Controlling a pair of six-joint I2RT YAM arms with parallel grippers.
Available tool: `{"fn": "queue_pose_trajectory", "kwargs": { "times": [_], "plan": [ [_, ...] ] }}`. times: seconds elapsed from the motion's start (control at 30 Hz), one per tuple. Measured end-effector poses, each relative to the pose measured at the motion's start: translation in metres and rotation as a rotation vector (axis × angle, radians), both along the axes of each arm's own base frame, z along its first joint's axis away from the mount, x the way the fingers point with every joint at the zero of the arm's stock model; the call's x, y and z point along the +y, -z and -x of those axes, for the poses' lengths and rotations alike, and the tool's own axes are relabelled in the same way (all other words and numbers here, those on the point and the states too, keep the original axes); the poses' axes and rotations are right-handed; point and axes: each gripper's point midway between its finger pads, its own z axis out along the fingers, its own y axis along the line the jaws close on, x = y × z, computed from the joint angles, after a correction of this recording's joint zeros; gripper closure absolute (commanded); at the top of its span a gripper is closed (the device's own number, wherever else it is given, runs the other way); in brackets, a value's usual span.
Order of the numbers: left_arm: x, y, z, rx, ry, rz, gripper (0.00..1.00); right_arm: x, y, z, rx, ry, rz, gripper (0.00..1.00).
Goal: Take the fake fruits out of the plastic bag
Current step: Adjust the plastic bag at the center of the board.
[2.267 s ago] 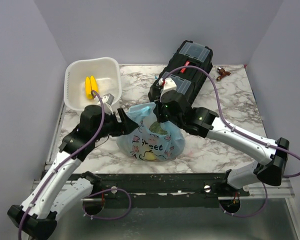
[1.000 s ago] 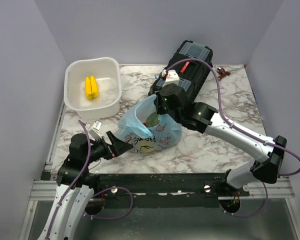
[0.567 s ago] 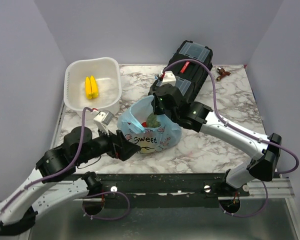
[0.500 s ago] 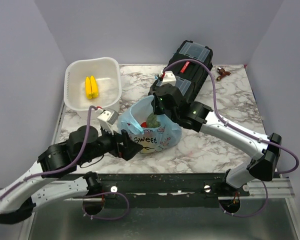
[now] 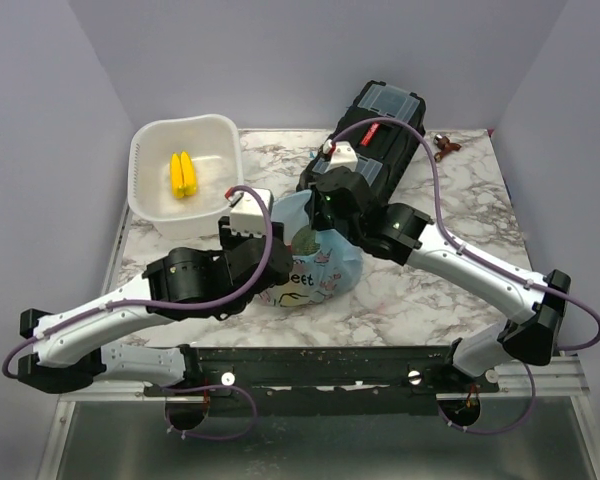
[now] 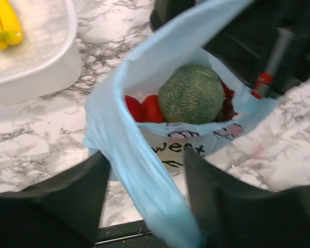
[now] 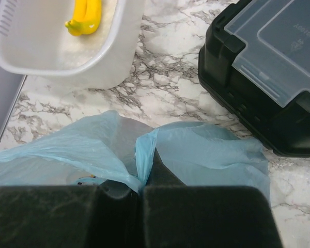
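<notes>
While the right gripper (image 7: 140,194) pinched the far rim of the plastic bag (image 5: 320,268) tight, the left gripper (image 6: 144,206) stood with its jaws apart around the near rim, not clamped. The bag sat on the marble table (image 5: 450,210) between the white tub (image 5: 215,150), which held yellow sticks (image 5: 183,174), and the black toolbox (image 5: 380,125). Inside, a round green netted fruit (image 6: 191,94) partly covered the red fruits (image 6: 144,107).
</notes>
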Motion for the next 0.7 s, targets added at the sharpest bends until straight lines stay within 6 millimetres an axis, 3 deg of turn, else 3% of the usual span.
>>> {"fn": "queue_pose_trajectory", "kwargs": {
  "times": [0.13,0.27,0.37,0.5,0.7],
  "plan": [
    [0.026,0.012,-0.017,0.012,-0.091,-0.016,0.85,-0.013,-0.001,0.002,-0.010,0.024,0.016,0.99],
    [0.058,0.033,-0.034,0.065,-0.116,0.003,0.92,-0.040,0.002,0.005,-0.034,0.072,0.081,0.99],
    [0.067,0.031,-0.049,0.090,-0.076,0.051,1.00,-0.057,-0.004,0.013,-0.044,0.063,0.102,0.99],
    [0.050,-0.001,-0.077,0.065,0.024,0.073,1.00,-0.072,-0.030,0.028,-0.079,0.014,0.073,0.99],
    [-0.015,-0.061,-0.123,0.045,0.245,0.159,1.00,-0.113,-0.074,0.040,-0.164,0.056,0.068,0.99]
  ]
}}
